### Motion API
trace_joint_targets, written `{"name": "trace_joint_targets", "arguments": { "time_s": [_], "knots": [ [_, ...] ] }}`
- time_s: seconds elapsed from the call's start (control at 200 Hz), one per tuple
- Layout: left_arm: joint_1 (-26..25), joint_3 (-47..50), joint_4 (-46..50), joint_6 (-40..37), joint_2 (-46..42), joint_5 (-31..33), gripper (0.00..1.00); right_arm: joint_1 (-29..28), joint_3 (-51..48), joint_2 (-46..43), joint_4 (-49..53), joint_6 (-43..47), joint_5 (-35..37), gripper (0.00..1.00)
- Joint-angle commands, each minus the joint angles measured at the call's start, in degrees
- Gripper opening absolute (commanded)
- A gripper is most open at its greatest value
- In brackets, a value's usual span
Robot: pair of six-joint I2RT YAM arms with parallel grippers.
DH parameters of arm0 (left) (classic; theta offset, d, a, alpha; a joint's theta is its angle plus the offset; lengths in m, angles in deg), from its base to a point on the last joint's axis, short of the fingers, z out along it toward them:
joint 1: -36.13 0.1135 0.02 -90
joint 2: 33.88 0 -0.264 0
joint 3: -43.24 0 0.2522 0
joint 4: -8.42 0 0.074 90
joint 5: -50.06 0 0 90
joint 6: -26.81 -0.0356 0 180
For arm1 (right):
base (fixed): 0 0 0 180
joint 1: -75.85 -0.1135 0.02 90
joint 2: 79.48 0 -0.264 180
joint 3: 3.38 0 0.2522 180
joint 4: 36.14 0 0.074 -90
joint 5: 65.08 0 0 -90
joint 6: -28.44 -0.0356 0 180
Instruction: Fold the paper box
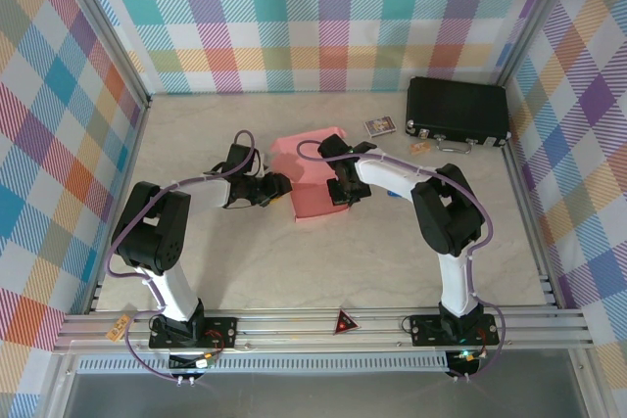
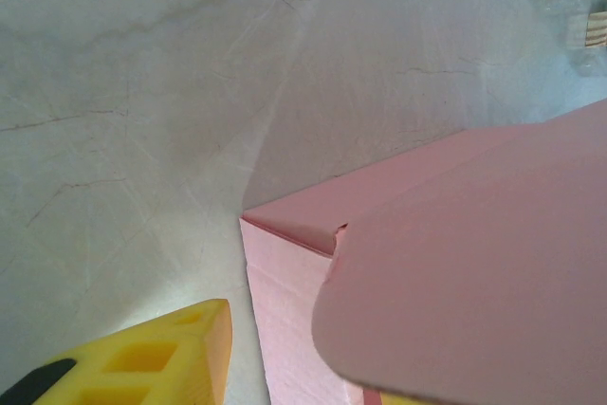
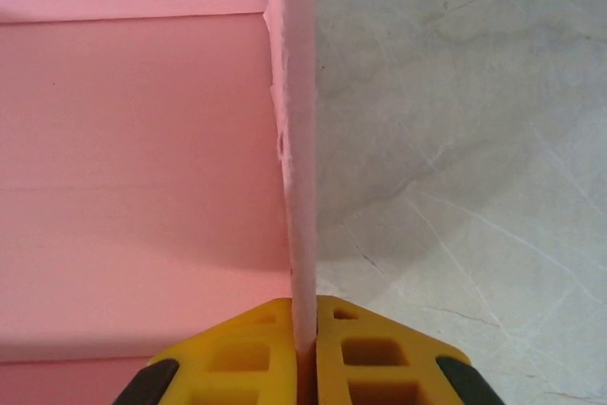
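No wording I can read. A small red triangle sign [image 1: 345, 321] sits on the silver aluminium front rail [image 1: 284, 328].

Both elbows raised: left arm [image 1: 157, 232] and right arm [image 1: 446, 212] reach inward, wrists facing. The right end effector [image 3: 303, 334] has its yellow fingers [image 3: 237, 358] pinched on an upright wall of the salmon-pink thin-card paper box [image 3: 133, 158]. On the left end effector [image 1: 281, 185] one yellow finger [image 2: 156, 362] is visible; partly open.

pale marbled table [image 1: 245, 261] carries the pink paper box [image 1: 313, 198], a black case [image 1: 458, 112], a small card [image 1: 379, 125].
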Motion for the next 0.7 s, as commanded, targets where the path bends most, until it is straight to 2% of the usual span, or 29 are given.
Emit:
{"name": "trace_joint_targets", "arguments": {
  "time_s": [0.0,0.495,0.695],
  "knots": [
    [-0.85,-0.34,0.88,-0.31,-1.67,-0.33,0.43,0.18,-0.65,1.36,2.37,0.25,1.94,0.09],
    [-1.18,-1.37,-1.21,0.88,0.55,-2.99,0.42,-2.99,-0.54,2.49,5.30,-4.20,14.58,0.11],
    [-1.33,-1.85,-2.29,1.60,1.88,-4.32,0.41,-3.74,-0.47,2.84,4.85,-6.31,15.83,0.11]
  ]
}}
